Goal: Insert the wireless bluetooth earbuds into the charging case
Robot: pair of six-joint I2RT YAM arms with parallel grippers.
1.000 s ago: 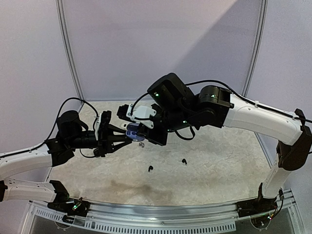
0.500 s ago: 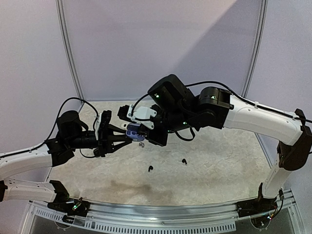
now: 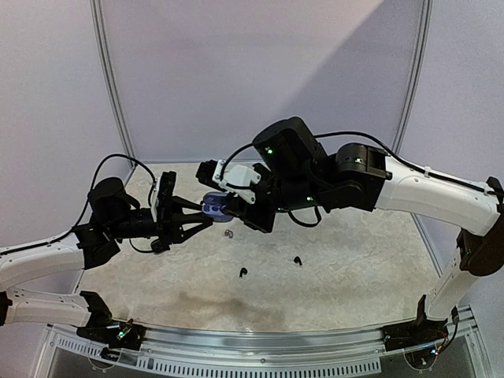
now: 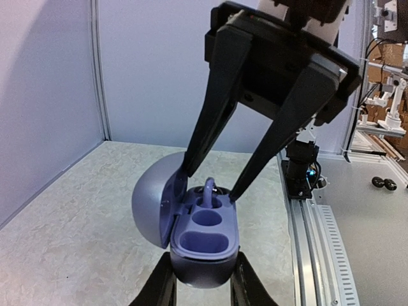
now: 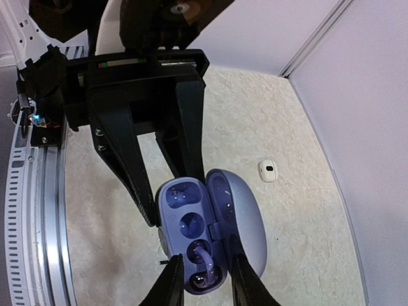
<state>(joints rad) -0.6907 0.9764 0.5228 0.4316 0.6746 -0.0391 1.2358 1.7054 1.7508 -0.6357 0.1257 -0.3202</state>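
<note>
My left tool (image 4: 203,284) is clamped on the open charging case (image 4: 204,245), held up off the bench (image 3: 354,276). My right tool (image 5: 205,264) is at the case's far end, tips apart either side of an earbud (image 4: 208,190) standing stem-up in the end socket, not gripping it. A small white object (image 5: 268,170) lies on the bench beside the case, and two black earbuds (image 3: 242,273) (image 3: 298,261) lie farther from the case, toward my bases.
</note>
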